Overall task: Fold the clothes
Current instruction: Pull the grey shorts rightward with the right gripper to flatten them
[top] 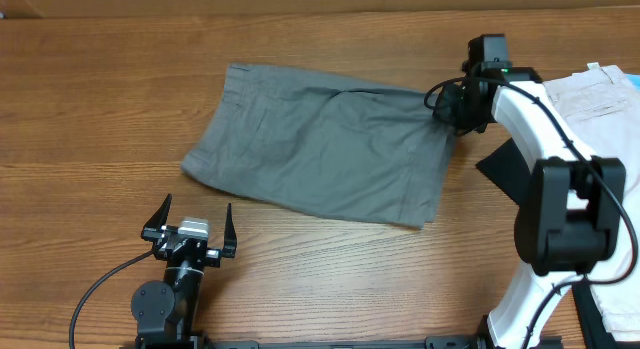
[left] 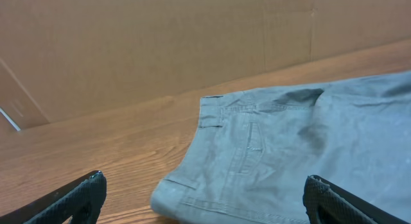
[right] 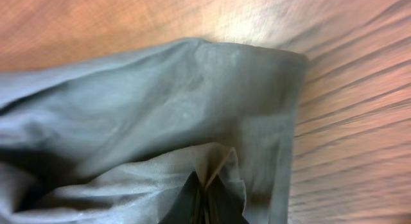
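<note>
Wood-grain table (top: 90, 99); brown cardboard wall (left: 160, 44) behind. Grey shorts (top: 320, 149) spread flat mid-table, waistband at left, leg hems at right. Right arm reaches to far-right corner of shorts; right gripper (right: 204, 193) pinched tight on bunched fabric there. Left gripper (top: 190, 227) near front edge, jaws spread wide, empty, apart from shorts.

The wood-grain surface (top: 90, 99) carries the grey shorts (top: 320, 144) spread across its middle, waistband toward the left, with a black garment (top: 497, 169) lying just beside their right edge and cream-white shorts (top: 600, 99) further right, at the frame's edge.
</note>
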You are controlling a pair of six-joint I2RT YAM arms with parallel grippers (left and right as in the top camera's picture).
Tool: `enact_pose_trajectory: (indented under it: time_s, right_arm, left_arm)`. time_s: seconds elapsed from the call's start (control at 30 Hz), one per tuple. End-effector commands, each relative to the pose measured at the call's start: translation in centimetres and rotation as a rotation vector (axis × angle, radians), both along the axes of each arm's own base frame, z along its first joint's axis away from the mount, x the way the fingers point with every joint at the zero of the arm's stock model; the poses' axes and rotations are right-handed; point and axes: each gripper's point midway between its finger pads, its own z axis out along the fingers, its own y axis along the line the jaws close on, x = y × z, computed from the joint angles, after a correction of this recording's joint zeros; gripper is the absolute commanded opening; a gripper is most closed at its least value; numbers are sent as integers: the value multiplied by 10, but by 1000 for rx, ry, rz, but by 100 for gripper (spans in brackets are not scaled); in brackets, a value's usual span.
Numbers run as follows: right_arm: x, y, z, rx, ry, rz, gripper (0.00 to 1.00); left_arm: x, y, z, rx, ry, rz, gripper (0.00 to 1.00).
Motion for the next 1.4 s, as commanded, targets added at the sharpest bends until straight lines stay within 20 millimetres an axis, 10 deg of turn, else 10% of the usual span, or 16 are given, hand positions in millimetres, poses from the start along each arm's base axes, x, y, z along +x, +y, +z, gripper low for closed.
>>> enact_pose_trajectory:
  time_s: [0.0, 0.37, 0.93, 1.37]
  right_arm:
    - [19, -20, 49, -91, -143, -64, 4]
    - [42, -51, 62, -232, -252, -182, 4]
    - [6, 1, 140, -100, -333, -60, 4]
    - [32, -25, 165, -225, -479, -142, 4]
  left_arm:
    - [0, 3, 0, -2, -4, 13, 100]
    - [0, 3, 0, -2, -4, 13, 100]
    - [0, 3, 0, -2, -4, 12, 100]
    - [0, 3, 0, -2, -4, 12, 100]
